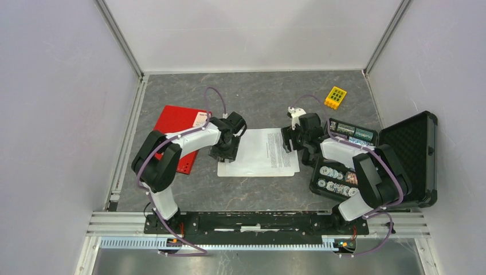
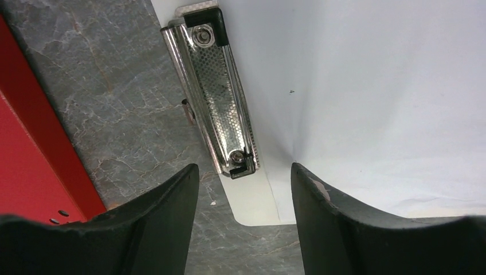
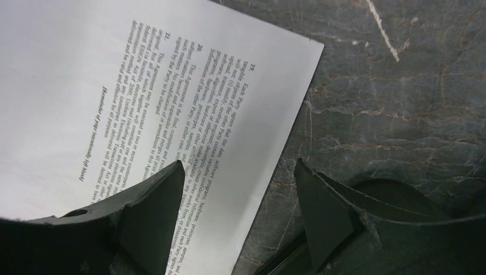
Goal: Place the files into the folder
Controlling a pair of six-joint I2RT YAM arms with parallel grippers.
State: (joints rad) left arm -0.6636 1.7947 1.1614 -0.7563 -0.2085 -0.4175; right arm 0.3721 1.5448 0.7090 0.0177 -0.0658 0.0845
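Observation:
The files (image 1: 265,150) lie as white printed sheets at the table's middle, on a white clipboard (image 1: 229,171). The clipboard's metal clip (image 2: 215,91) runs along the sheets' left end. The red folder (image 1: 176,130) lies flat and closed at the left, partly under my left arm. My left gripper (image 1: 224,153) hangs open just above the clip end; in the left wrist view its fingers flank the clipboard's corner (image 2: 252,200) with nothing between them. My right gripper (image 1: 288,139) is open over the files' right edge. The printed sheet (image 3: 172,86) passes under its left finger.
An open black foam-lined case (image 1: 410,152) stands at the right, behind my right arm. Left of its lid sits its black tray of small round parts (image 1: 335,175). A yellow block (image 1: 335,97) lies at the back right. White walls enclose the grey marbled table (image 1: 258,91).

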